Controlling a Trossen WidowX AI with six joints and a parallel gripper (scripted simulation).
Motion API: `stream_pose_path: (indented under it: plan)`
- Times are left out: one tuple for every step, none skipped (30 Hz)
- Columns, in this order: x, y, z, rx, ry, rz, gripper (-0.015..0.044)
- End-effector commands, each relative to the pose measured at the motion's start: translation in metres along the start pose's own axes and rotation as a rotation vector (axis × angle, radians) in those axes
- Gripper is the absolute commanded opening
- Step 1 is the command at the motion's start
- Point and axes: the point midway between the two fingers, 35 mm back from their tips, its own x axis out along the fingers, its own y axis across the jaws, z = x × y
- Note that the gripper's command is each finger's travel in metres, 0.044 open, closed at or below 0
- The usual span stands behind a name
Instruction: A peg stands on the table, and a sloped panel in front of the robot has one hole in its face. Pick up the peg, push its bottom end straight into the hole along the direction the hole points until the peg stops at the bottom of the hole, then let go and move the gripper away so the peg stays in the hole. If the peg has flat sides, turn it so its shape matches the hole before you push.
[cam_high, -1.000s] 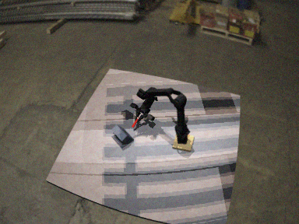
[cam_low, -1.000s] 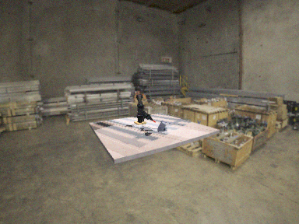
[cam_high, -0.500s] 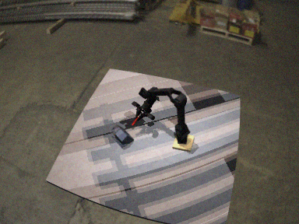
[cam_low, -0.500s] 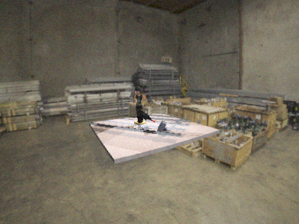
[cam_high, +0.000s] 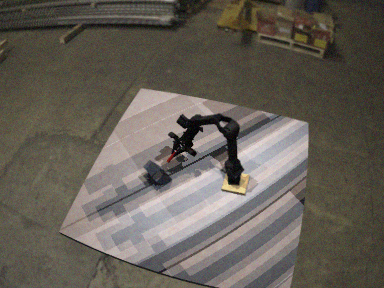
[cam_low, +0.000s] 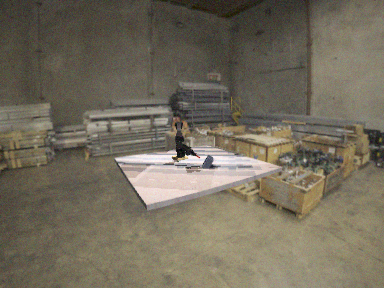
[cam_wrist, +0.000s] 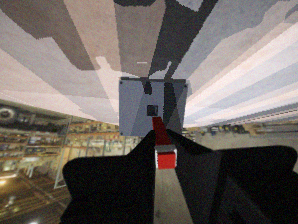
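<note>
Colours of the peg, panel, pincer and desk.
Red peg (cam_wrist: 161, 131); grey-blue sloped panel (cam_wrist: 136, 107) with 1 dark hole (cam_wrist: 151, 109); black pincer (cam_wrist: 165, 145); desk (cam_high: 210, 235) striped in grey, white, pinkish-beige bands; tan arm base (cam_high: 236, 184).

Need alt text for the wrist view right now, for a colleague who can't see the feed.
The gripper holds a red peg between its dark jaws, the far end pointing at a small dark hole in a grey-blue panel just ahead. The tip looks close to the hole, and contact cannot be told. A striped table lies behind the panel.
</note>
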Motion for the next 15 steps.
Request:
stream_pose_path:
  plan:
    - [0.006, -0.002, 0.003, 0.024, 0.008, -0.006, 0.0000]
    - [0.007, -0.002, 0.003, 0.028, 0.010, -0.005, 0.0000]
    - [0.008, -0.002, 0.003, 0.031, 0.011, -0.003, 0.0000]
    - [0.009, -0.001, 0.003, 0.034, 0.013, -0.002, 0.0000]
    - [0.010, -0.001, 0.003, 0.038, 0.015, 0.000, 0.0000]
    - [0.011, -0.001, 0.003, 0.041, 0.017, 0.001, 0.0000]
    - [0.012, -0.001, 0.003, 0.044, 0.018, 0.002, 0.0000]
    - [0.013, -0.001, 0.003, 0.047, 0.020, 0.004, 0.0000]
    - [0.014, -0.001, 0.003, 0.051, 0.022, 0.005, 0.0000]
    - [0.015, 0.000, 0.003, 0.054, 0.024, 0.006, 0.0000]
    - [0.015, 0.000, 0.003, 0.057, 0.026, 0.007, 0.0000]
    - [0.016, 0.000, 0.003, 0.060, 0.028, 0.009, 0.0000]
    - [0.017, 0.000, 0.003, 0.064, 0.030, 0.010, 0.0000]
    - [0.018, 0.000, 0.003, 0.067, 0.032, 0.011, 0.0000]
    - [0.019, 0.000, 0.003, 0.070, 0.034, 0.012, 0.0000]
